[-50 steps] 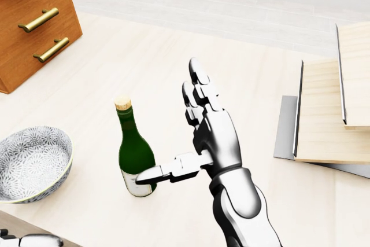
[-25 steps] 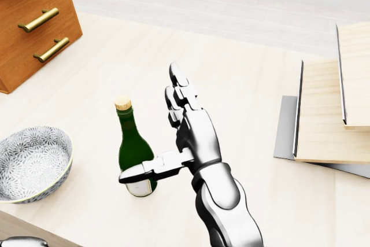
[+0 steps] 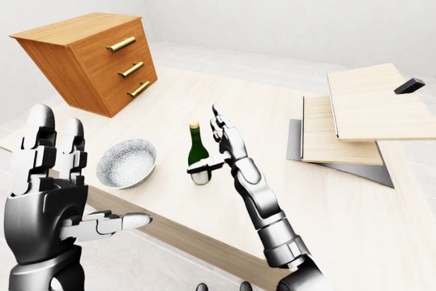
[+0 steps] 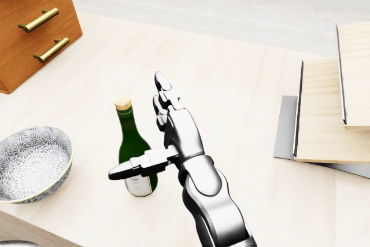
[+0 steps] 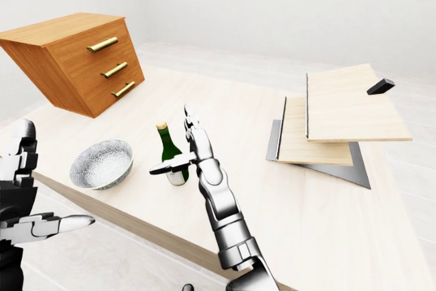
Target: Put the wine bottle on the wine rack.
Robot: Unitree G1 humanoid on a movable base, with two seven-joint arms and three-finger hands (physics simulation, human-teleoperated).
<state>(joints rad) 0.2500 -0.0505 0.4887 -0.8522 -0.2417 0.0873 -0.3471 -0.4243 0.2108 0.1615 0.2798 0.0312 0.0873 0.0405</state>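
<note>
Since the earlier frames, right hand (image 4: pixel 165 137) has shifted toward the head view's left and now stands just beside the wine bottle (image 4: pixel 132 148), its thumb (image 4: pixel 136 167) crossing the lower body of the bottle, the other fingers (image 4: pixel 165 93) extended upward and close together; the hand is open and does not enclose the glass. Wine bottle: green, cork-stoppered, upright on the pale wooden desk (image 4: pixel 248 114), unchanged in position. Patterned bowl (image 3: pixel 127 162): on the desk to the bottle's left in the left-eye view, apart from it. Wooden drawer chest (image 3: pixel 95 59) with three brass handles: upper left, tilted. Stepped wooden boards (image 3: pixel 354 117) on a grey base: right side of the desk, well apart from the bottle; a small dark block (image 3: pixel 409 86) lies on the upper board. Left hand (image 3: pixel 51 195): raised at lower left of the left-eye view, fingers extended and open, holding nothing.
</note>
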